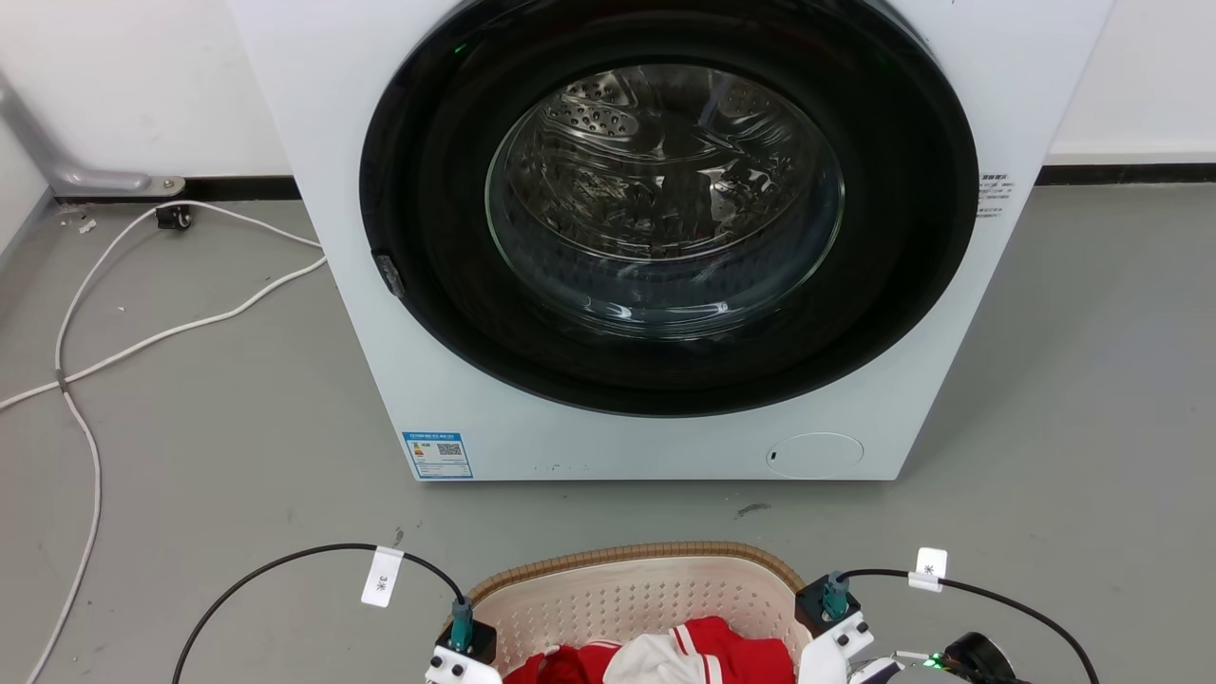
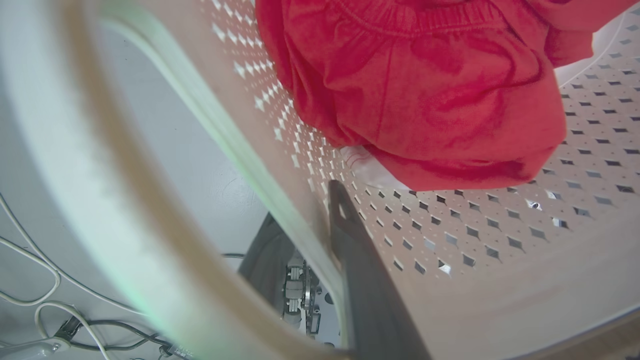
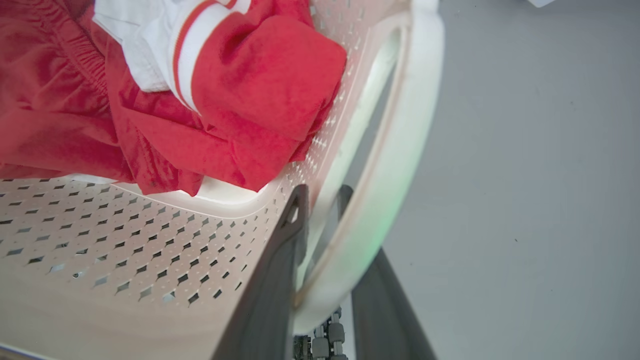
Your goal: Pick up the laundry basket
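- R end effector (image 3: 320, 197) pinches handle (image 3: 400, 125) of laundry basket (image 3: 125, 240).
- L end effector (image 2: 320, 210): you see 1 finger (image 2: 350, 240) inside its wall; grip can't tell.
- Red clothes (image 2: 425, 90) inside it.

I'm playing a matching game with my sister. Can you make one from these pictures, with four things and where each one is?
Things
1. cream perforated plastic laundry basket with brown woven rim
2. big white washing machine with round glass door
3. crumpled red and white clothes
4. thin white cable

Places
A. trailing over the grey floor at the left
B. lying inside the basket
C. at the bottom edge of the head view
D. beyond the basket, at the top of the head view

Pairs: 1-C, 2-D, 3-B, 4-A
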`<state>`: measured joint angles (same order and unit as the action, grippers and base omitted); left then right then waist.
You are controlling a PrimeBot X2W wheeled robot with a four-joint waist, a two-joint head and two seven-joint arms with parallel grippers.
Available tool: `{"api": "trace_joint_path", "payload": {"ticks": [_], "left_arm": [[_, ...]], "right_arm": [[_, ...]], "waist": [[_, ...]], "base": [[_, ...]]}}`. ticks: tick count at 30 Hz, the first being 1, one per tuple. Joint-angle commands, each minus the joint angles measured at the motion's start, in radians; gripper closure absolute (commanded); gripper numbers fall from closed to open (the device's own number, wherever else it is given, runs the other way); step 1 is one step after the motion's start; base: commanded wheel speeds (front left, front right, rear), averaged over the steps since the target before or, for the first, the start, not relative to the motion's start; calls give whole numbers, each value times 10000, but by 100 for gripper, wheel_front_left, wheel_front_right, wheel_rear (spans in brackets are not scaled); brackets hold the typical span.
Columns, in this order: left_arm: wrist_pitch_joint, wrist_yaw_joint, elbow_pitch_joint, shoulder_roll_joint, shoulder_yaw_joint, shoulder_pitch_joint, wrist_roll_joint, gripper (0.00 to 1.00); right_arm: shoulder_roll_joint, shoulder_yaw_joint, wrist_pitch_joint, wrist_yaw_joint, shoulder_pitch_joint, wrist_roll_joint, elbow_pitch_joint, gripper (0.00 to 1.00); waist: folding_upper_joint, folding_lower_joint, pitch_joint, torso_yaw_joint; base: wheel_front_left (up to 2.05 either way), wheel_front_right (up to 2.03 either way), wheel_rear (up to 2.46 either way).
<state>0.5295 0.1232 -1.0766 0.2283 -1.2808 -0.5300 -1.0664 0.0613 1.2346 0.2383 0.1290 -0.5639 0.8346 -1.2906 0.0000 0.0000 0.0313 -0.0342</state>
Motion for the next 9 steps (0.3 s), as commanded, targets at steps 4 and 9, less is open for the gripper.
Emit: {"api": "trace_joint_path", "payload": {"ticks": [4, 9], "left_arm": [[-35, 120, 165, -203, -10, 35, 92, 100], [-43, 120, 171, -185, -10, 55, 103, 100]], "right_arm": [[-203, 87, -22, 32, -131, 35, 88, 100], [-203, 129, -30, 32, -136, 82, 81, 100]], "waist": [[0, 0, -1, -7], [0, 0, -5, -14]], "base": [[0, 0, 0], [0, 0, 0]]}}
